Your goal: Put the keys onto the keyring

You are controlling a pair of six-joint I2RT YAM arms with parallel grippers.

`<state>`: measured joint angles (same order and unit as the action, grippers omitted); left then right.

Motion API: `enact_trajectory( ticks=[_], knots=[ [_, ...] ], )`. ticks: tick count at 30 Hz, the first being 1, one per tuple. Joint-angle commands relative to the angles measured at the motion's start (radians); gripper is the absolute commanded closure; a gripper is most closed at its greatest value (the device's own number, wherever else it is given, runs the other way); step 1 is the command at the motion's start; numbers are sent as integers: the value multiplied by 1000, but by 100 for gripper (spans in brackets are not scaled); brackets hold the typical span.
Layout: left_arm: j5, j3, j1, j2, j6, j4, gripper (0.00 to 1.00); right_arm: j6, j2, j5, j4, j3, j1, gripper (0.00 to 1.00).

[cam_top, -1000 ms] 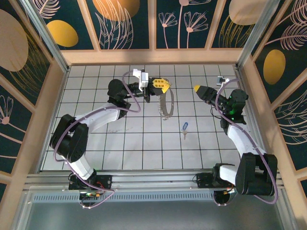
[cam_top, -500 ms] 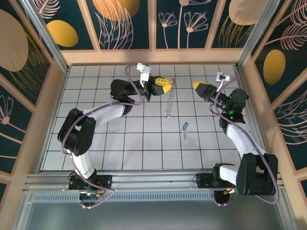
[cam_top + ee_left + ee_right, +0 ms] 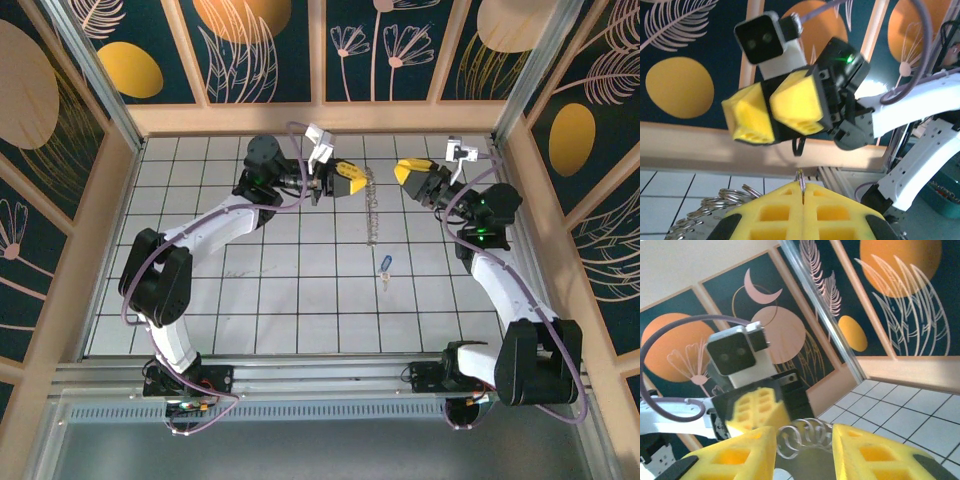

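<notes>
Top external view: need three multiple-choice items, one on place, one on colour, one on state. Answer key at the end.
1. Where is the key?
A) on the table tiles
B) threaded on the keyring
C) on the wall ledge

2. What colour is the key's head?
A) red
B) blue
C) green

3. What state is the left claw in?
A) wide open
B) shut on the keyring
C) shut on the key

Answers:
1 A, it lies flat on a tile, apart from the keyring's hanging end.
2 B, the head shows blue.
3 B, the left wrist view shows a ring pinched between its closed yellow fingers.
</notes>
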<state>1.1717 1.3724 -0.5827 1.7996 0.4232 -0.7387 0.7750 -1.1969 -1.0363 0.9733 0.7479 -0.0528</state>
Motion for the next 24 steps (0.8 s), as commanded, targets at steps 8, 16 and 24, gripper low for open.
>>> enact_trajectory(
  ticks=[8, 16, 24],
  knots=[
    [33, 102, -4, -50, -289, 363, 100, -91, -29, -149, -45, 111, -76, 67],
    [33, 148, -4, -36, -371, 480, 100, -113, -69, -174, -83, 123, -88, 70],
    [43, 162, -3, -29, -376, 492, 100, -113, -103, -186, -76, 105, -94, 68]
  ],
)
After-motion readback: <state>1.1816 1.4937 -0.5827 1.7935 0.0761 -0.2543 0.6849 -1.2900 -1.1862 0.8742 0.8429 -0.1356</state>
